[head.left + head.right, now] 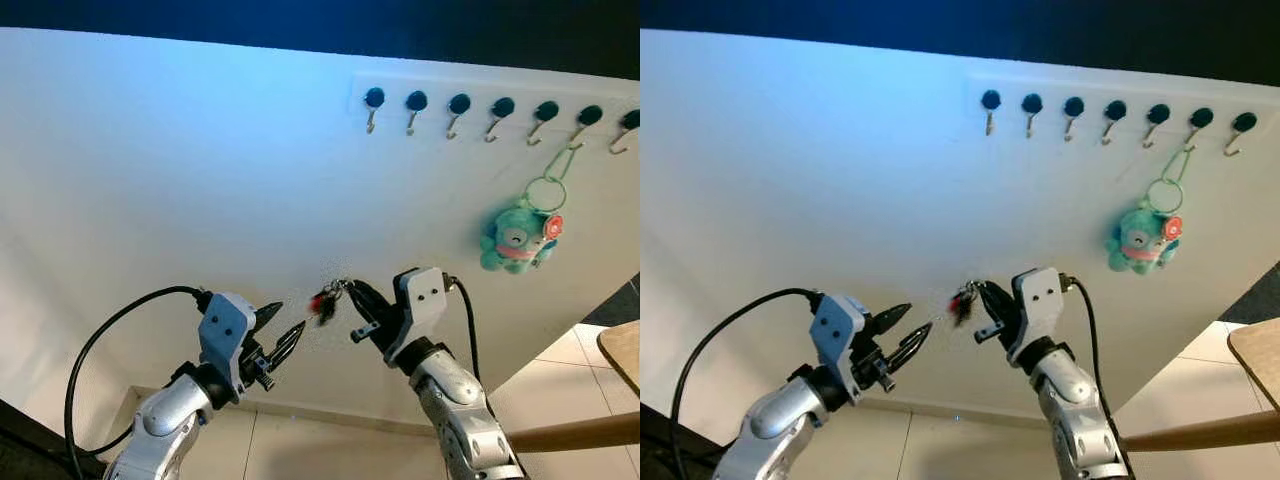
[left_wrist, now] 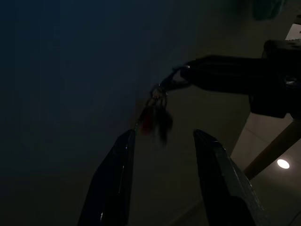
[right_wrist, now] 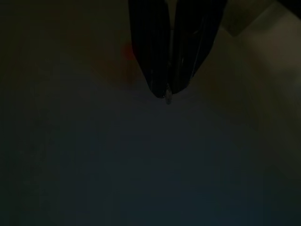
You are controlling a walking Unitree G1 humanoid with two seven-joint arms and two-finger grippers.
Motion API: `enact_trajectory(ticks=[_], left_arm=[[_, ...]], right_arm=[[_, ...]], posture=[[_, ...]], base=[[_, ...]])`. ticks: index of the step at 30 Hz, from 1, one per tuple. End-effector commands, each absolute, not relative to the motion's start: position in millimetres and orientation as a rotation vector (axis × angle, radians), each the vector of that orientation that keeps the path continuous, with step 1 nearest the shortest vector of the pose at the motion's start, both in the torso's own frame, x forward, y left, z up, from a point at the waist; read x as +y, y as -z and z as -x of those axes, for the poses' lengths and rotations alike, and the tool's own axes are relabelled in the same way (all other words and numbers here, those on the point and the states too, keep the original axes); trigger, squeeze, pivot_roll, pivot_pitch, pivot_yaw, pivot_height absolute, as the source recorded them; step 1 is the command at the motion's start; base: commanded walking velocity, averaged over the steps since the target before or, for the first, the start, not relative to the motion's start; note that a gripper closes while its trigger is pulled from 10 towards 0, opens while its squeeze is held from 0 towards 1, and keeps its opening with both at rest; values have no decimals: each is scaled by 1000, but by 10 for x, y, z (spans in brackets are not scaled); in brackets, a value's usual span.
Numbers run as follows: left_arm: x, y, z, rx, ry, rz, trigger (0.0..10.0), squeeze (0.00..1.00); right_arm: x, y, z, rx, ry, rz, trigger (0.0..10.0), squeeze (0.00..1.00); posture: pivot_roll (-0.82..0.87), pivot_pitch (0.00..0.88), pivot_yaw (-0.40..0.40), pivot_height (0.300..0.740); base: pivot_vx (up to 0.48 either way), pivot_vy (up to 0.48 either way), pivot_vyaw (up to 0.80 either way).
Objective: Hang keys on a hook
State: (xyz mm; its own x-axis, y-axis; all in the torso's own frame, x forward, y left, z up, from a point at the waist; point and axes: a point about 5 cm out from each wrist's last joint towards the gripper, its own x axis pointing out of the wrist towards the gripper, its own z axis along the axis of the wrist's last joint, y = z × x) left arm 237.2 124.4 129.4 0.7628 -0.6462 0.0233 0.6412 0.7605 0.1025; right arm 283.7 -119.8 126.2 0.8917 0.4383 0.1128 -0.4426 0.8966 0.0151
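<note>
The small bunch of keys with a red tag [image 1: 325,300] hangs in mid-air in front of the white wall [image 1: 200,180], dangling from the tips of the right gripper [image 1: 350,290], whose two black fingers are pressed together on its ring. The left gripper [image 1: 285,328] sits just beside and below the keys, fingers spread, not touching them. Well above and to the right runs the row of black-knobbed metal hooks [image 1: 460,110]; a teal plush toy keyring [image 1: 518,238] hangs from one. The left wrist view shows the keys [image 2: 157,117] between its fingertips' line of sight. The right wrist view is dark; the keys themselves are hard to make out there.
</note>
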Motion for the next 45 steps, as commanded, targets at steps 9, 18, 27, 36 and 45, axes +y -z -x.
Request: enact_trajectory(ticks=[9, 18, 27, 36, 45], left_arm=[[1188, -1337, -2360, -80, 743, -157, 10000, 0], [1192, -1545, -2415, -135, 785, -119, 10000, 0], [1269, -1736, -2471, -191, 800, -136, 10000, 0], [1367, -2023, -2510, -258, 841, -136, 10000, 0], [1326, -2096, -2523, -285, 845, -115, 10000, 0]], right_arm=[[-1178, -1415, -2831, -183, -470, -53, 10000, 0], [-1112, -1619, -2776, -284, -556, -46, 10000, 0], [-1057, -1969, -2792, -441, -546, 25, 10000, 0], [-1028, -2447, -2745, -712, -380, 279, 10000, 0], [-1067, -2432, -2804, -689, -281, 332, 10000, 0]], posture=[[33, 81, -32, 740], [29, 66, -35, 740], [26, 65, -32, 740], [27, 79, -32, 740], [26, 84, -33, 740]], base=[[0, -320, 0], [0, 0, 0], [0, 0, 0], [0, 0, 0], [0, 0, 0]])
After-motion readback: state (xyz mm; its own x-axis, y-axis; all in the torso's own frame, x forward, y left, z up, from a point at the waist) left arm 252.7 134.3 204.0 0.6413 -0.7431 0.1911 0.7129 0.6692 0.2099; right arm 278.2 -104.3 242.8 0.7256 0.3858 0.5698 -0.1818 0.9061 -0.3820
